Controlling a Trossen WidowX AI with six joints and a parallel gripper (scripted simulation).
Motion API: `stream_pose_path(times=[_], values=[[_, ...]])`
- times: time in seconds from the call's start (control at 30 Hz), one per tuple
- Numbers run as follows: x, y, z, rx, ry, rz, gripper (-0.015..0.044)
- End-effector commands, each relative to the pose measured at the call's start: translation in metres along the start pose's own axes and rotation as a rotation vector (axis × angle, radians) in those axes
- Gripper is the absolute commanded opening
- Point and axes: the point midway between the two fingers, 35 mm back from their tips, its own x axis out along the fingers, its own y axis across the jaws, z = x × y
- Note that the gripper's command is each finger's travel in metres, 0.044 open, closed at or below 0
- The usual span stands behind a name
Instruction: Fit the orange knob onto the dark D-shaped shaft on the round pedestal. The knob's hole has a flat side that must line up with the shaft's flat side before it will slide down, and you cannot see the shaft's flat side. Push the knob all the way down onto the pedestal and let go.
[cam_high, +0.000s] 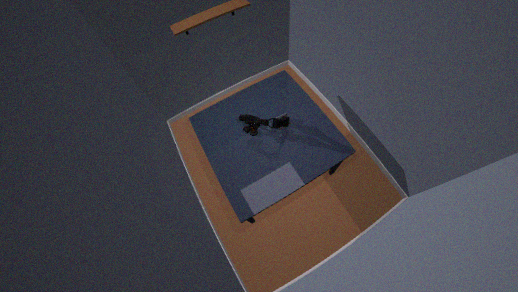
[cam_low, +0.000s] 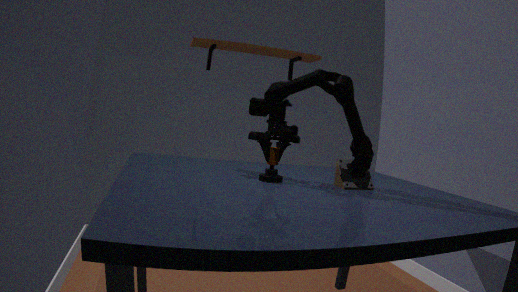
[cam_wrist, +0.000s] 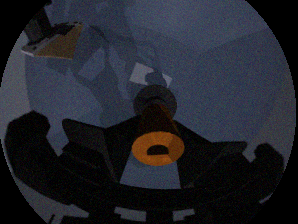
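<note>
The orange knob is upright between the fingers of my gripper, which is shut on it. In the wrist view the knob's top shows a dark D-shaped opening with a straight edge on the lower side. The round dark pedestal stands on the table below the knob. A short part of the dark shaft shows between the knob's lower end and the pedestal. Whether the shaft's tip is inside the knob cannot be told. The shaft's flat side is hidden. In the top view the knob is too small to make out.
The blue table carries the arm's base, to the right of the pedestal in the exterior view. A pale rectangle lies near one table edge. A wooden shelf hangs on the wall.
</note>
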Motion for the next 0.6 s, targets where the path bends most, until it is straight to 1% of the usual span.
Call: stream_pose_path(times=[0.0,0.13,0.3,0.57], values=[[-0.0033,-0.0005,-0.0001,-0.003,0.001,0.000,0.0000],[-0.0045,-0.0008,0.0003,-0.029,0.001,0.000,0.0000],[-0.0033,-0.0003,0.0003,-0.202,0.001,0.000,0.0000],[0.0000,-0.0008,-0.0003,-0.213,0.001,0.000,0.0000]])
